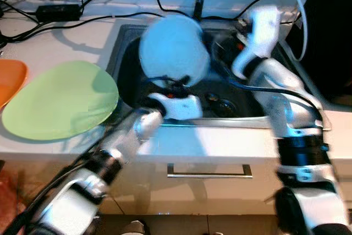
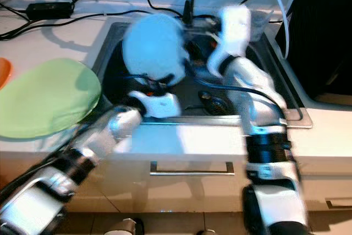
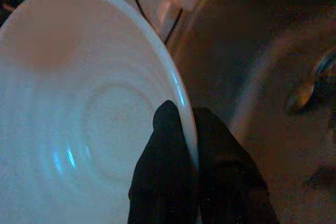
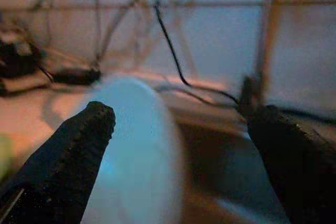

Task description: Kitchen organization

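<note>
Overhead, left gripper (image 3: pixel 190 129) clamps the white plate (image 1: pixel 173 50) rim above the sink (image 1: pixel 124 42) — right gripper (image 4: pixel 178 119) spread wide.

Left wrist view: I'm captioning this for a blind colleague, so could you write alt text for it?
The left end effector pinches the rim of a pale blue plate between its two black fingers, holding it on edge over the dark sink basin. A blurred metal spoon-like object lies in the basin beyond, and black cables trail across the light counter behind.

The round white plate (image 3: pixel 79 124) looks smooth and shiny. The dark metal sink (image 1: pixel 231 94) looks dull.
</note>
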Tool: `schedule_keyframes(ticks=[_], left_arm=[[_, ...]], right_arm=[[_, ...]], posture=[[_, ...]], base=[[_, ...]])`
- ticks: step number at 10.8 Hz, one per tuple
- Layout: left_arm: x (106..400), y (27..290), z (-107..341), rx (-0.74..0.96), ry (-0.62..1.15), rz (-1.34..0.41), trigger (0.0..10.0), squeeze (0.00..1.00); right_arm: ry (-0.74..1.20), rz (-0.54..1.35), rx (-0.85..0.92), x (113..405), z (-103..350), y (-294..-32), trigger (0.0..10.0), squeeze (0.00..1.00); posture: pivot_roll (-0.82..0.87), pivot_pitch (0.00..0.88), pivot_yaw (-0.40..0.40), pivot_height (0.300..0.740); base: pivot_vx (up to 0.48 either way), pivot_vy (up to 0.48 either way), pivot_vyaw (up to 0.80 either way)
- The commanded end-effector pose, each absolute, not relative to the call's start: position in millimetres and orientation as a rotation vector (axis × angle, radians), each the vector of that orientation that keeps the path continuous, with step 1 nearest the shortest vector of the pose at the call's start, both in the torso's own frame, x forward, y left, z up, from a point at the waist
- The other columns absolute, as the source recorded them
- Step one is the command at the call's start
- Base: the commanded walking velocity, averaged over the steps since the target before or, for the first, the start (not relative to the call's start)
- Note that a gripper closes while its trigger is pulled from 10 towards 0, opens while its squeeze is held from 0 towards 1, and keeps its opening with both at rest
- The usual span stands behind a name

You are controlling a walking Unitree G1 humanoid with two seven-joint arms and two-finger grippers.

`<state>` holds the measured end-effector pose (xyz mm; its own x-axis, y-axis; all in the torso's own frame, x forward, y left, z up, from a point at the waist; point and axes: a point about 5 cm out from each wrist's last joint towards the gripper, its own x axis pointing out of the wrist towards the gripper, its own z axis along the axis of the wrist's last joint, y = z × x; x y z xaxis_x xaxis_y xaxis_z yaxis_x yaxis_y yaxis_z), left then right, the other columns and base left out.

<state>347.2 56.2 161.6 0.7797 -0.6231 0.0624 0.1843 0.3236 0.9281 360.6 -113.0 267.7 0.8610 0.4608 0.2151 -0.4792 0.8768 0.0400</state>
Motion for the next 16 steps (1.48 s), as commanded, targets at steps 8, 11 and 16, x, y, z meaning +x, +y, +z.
schedule_keyframes(ticks=[8, 11, 16], left_arm=[[354, 54, 176, 1.19, -0.568, -0.457, 0.0, 0.0], [350, 48, 176, 1.175, -0.597, -0.46, 0.0, 0.0], [335, 42, 167, 1.155, -0.637, -0.475, 0.0, 0.0]], right_arm=[[-0.024, 0.49, 0.015, 367, 241, -115, 10.0, 0.0], [0.024, 0.504, 0.014, 381, 235, -115, 10.0, 0.0], [-0.035, 0.532, -0.016, 397, 256, -105, 10.0, 0.0]], posture=[[0.01, 0.098, -0.037, 0.74], [0.01, 0.102, -0.04, 0.74], [0.02, 0.116, -0.049, 0.74]], base=[[0.0, 0.0, 0.0], [0.0, 0.0, 0.0], [0.0, 0.0, 0.0]])
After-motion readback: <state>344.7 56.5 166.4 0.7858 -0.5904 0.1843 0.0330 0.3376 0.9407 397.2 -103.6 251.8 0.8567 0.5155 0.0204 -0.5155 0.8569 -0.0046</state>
